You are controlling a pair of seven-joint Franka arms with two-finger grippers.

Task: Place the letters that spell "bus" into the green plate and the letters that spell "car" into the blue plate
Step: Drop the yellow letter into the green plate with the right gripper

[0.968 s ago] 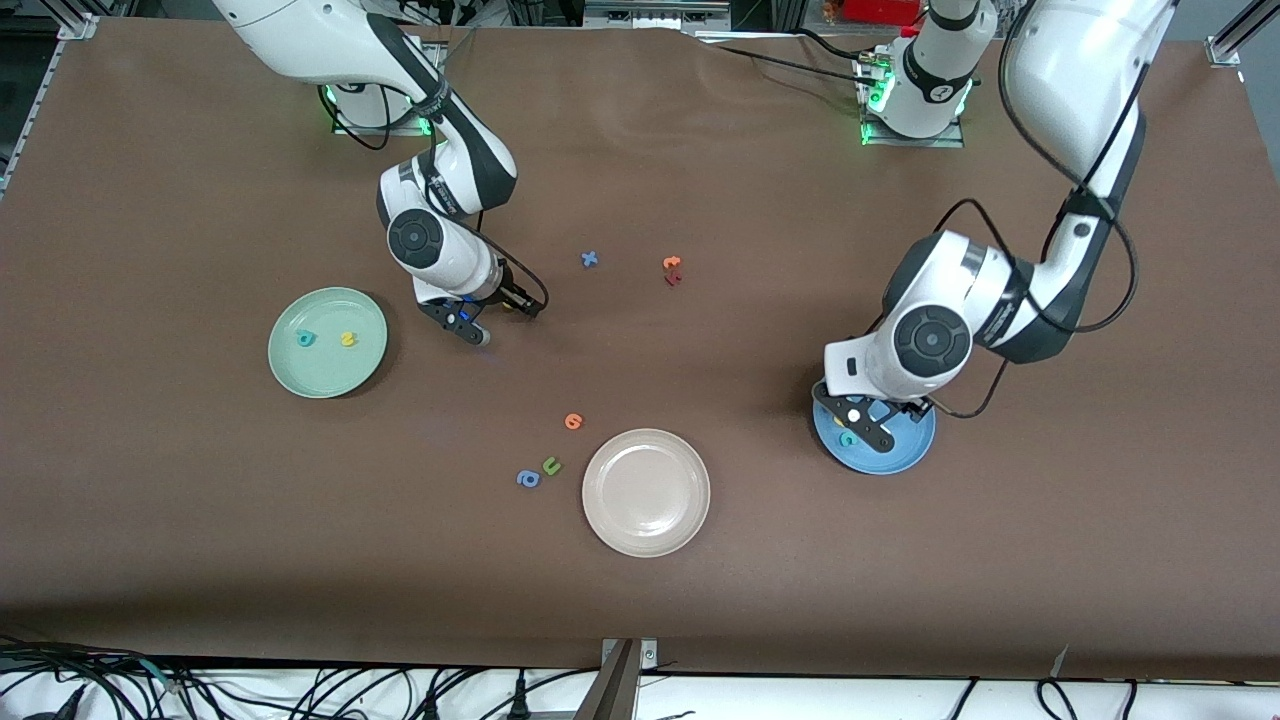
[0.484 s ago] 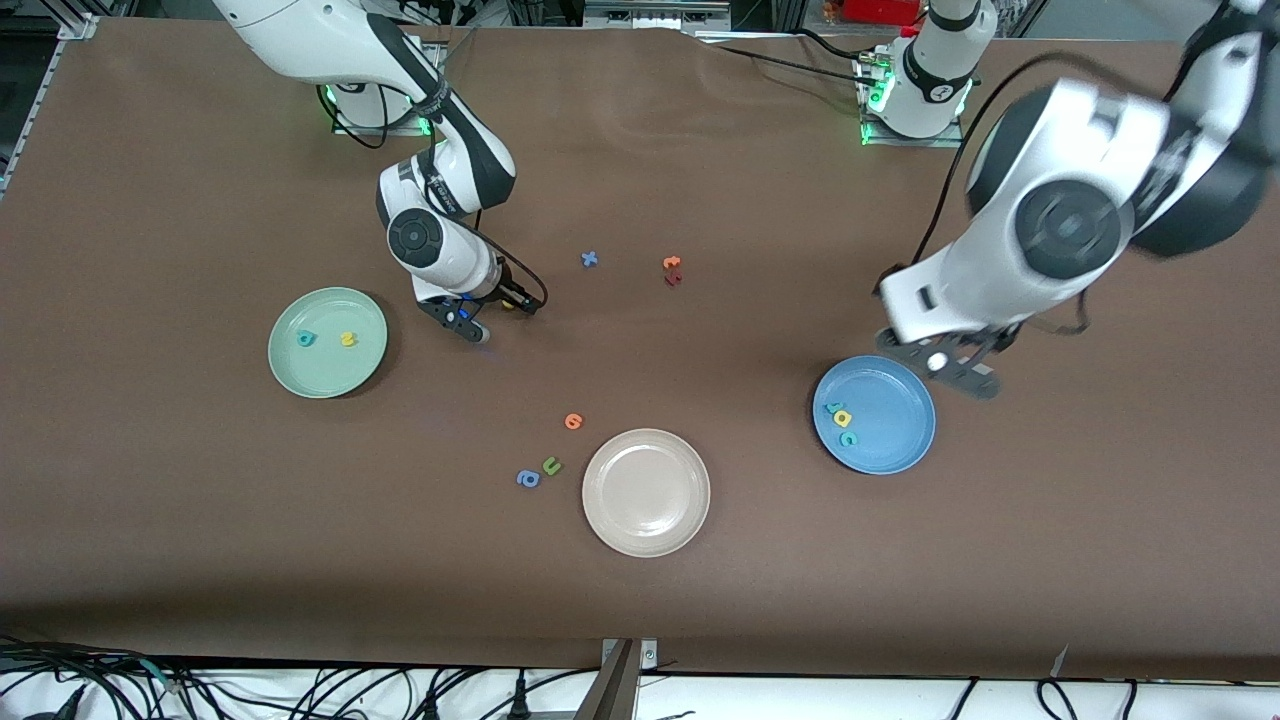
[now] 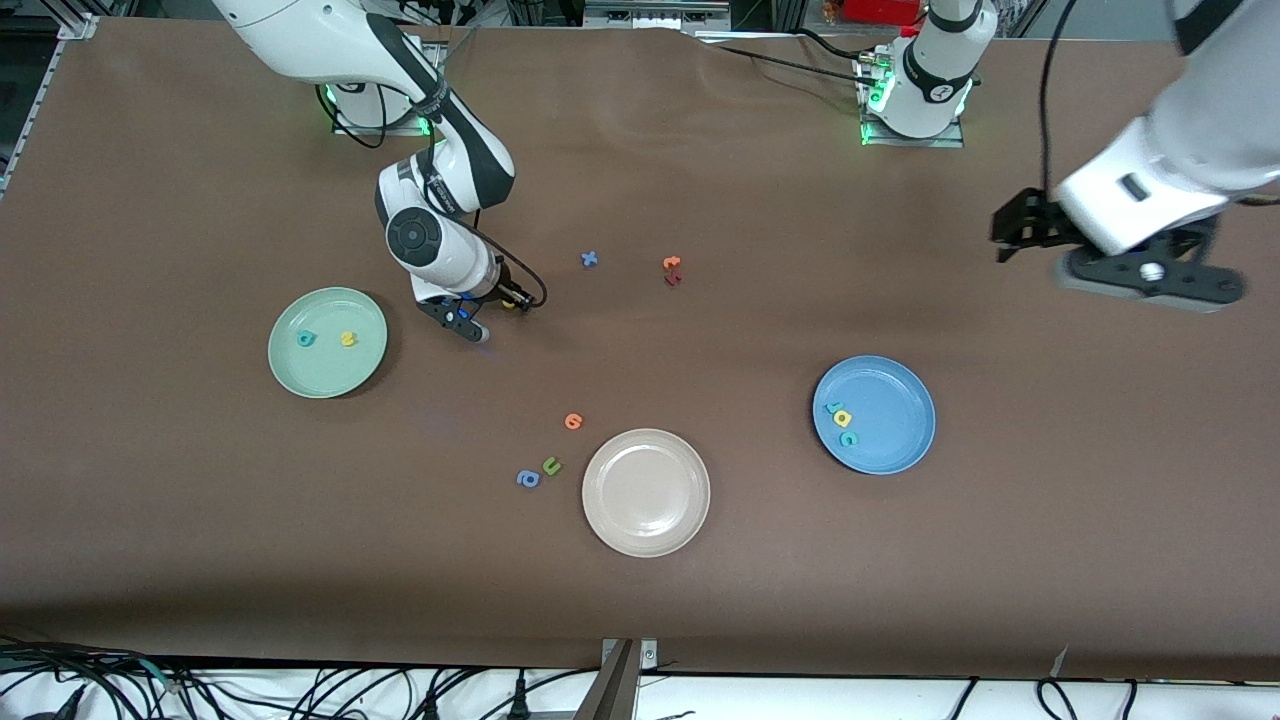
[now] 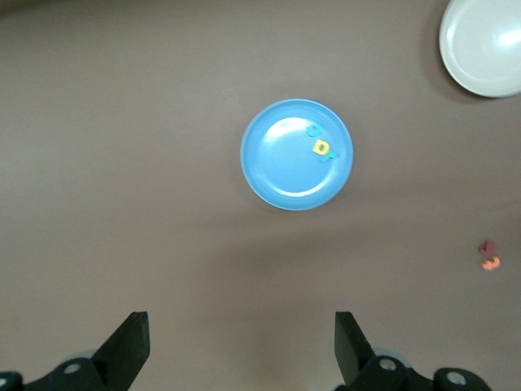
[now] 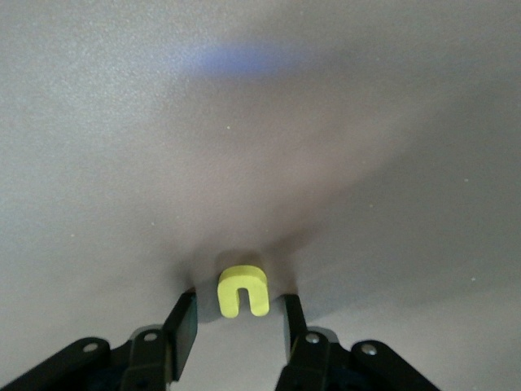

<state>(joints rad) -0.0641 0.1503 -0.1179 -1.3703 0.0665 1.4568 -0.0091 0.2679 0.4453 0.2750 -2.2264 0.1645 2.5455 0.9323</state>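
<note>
The green plate [image 3: 327, 365] holds a teal "b" [image 3: 306, 338] and a yellow "s" [image 3: 347, 339]. Beside it, toward the table's middle, my right gripper [image 3: 490, 312] is down at the table. In the right wrist view this gripper [image 5: 238, 300] is open and straddles the yellow "u" [image 5: 242, 292], with a small gap on each side. The blue plate [image 3: 890, 400] [image 4: 281, 167] carries a teal "r" [image 3: 830, 407], a yellow "a" [image 3: 841, 418] and a teal "c" [image 3: 848, 438]. My left gripper [image 3: 1150, 283] [image 4: 241, 318] hangs high over the left arm's end of the table, open and empty.
A beige-white plate [image 3: 646, 510] [image 4: 484, 45] lies near the front camera, mid-table. Beside it are an orange letter [image 3: 573, 421], a green "u" [image 3: 551, 465] and a blue "a" [image 3: 528, 479]. Farther back lie a blue "x" [image 3: 590, 259] and orange and dark red letters [image 3: 672, 268].
The left arm has lifted off the blue plate and swung up toward its end of the table, uncovering the three letters. The right gripper's fingers have drawn closer around the yellow "u".
</note>
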